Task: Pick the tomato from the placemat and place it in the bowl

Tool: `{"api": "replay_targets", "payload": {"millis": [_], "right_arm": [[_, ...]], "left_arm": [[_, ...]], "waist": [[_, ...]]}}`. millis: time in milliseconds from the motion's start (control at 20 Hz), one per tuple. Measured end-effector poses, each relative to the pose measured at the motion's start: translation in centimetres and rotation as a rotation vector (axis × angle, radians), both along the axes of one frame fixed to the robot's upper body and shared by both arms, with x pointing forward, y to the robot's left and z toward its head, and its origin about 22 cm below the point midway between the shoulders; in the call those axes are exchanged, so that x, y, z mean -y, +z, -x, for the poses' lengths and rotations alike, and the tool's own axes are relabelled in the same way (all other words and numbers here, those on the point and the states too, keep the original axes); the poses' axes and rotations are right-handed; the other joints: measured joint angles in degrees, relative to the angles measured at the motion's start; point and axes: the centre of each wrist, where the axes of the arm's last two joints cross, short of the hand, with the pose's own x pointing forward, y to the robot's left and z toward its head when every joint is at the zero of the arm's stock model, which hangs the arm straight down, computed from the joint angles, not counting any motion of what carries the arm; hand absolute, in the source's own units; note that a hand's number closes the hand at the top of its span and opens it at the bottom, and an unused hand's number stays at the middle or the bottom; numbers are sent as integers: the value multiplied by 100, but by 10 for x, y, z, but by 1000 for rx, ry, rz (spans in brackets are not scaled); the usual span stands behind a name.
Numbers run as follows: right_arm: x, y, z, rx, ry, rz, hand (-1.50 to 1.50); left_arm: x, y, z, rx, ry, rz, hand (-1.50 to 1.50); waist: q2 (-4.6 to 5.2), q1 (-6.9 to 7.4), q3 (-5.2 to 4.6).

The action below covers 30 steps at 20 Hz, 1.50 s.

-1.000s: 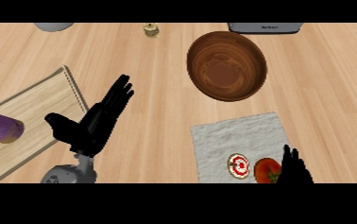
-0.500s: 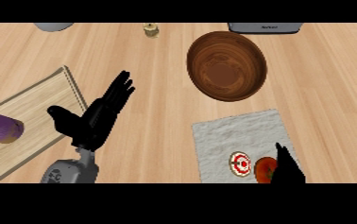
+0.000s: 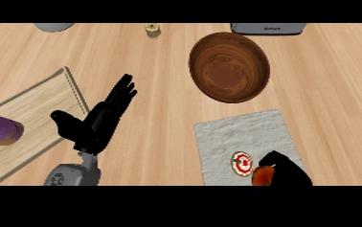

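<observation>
Right hand [image 3: 288, 172], curled round the tomato [image 3: 263, 176], mostly hides it.

Purple veg [image 3: 8, 130] on wood board [image 3: 42, 101], left.

Left hand [image 3: 99, 121]: matte black, with long slim fingers [image 3: 121, 95] and a thick thumb [image 3: 65, 120], on a rounded grey forearm [image 3: 71, 175]. Right hand [image 3: 288, 172]: the same black.
</observation>
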Motion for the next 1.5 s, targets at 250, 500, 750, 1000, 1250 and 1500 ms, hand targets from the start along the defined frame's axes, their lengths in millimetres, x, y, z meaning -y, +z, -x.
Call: {"api": "replay_targets", "payload": {"millis": [250,500,750,1000,1250,1500], "right_arm": [[2,-1,-5,0,15,29,150],[-11,0,-5,7,13,107,150],[-69,10,-30,-70,213,176,150],[-115,38,-60,-48,378,220,150],[-148,78,-74,65,475,220,150],[-169,124,-84,226,508,258,150]], "left_arm": [[0,-6,-2,4,0,1,0],[-1,-1,1,2,-2,2,0],[6,3,-4,13,-51,-1,0],[18,6,-7,14,-76,-1,0],[20,4,-7,7,-79,3,0],[15,2,-11,-5,-63,0,0]], "waist": [[3,2,7],[-1,10,3],[74,285,17],[91,441,28],[62,455,32],[19,384,24]]}}
